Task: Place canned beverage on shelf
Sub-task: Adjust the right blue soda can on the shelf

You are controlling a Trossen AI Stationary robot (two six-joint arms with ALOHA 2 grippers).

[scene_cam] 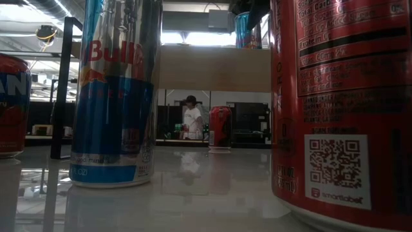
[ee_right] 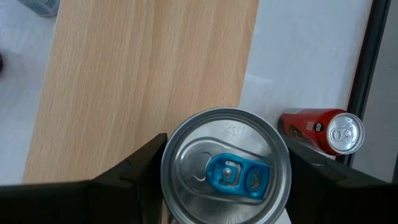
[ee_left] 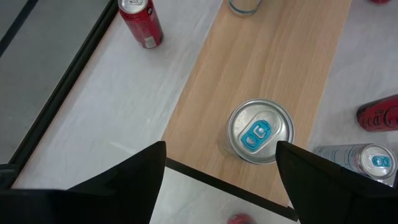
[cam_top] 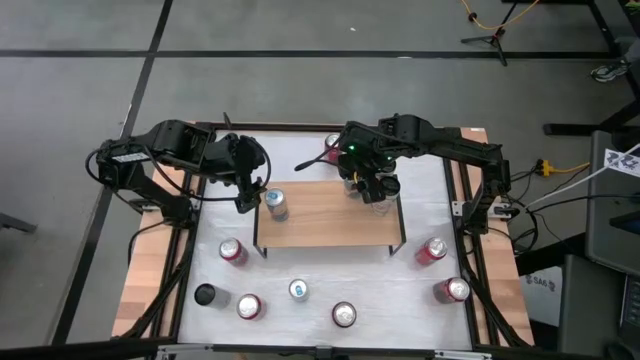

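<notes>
The shelf [cam_top: 330, 215], a light wooden board on thin black legs, stands mid-table. A silver can with a blue tab [ee_left: 260, 132] stands upright on the board's left end [cam_top: 276, 205]. My left gripper [ee_left: 221, 149] hovers above and just left of it [cam_top: 250, 195], open, with a finger on either side of the can's line and clear of it. My right gripper [ee_right: 227, 146] is over the board's far right corner [cam_top: 372, 188], shut on a second blue-tabbed can [ee_right: 227, 168]. My right gripper pinches the can between its two fingers, one on each side of the wall just below the top rim [ee_right: 171, 158]. The fingers come from above, slanting down. The can is upright; in the low view its base [scene_cam: 248, 44] sits at the level of the board's top, and I cannot tell whether it rests there.
Loose cans stand on the white tabletop around the shelf: red ones [cam_top: 232, 250], [cam_top: 432, 250], [cam_top: 453, 290], [cam_top: 344, 315], a small blue-topped one [cam_top: 298, 290], a black one [cam_top: 205, 295]. Another red can [cam_top: 333, 142] stands behind the shelf. Black frame rails run along the table's sides.
</notes>
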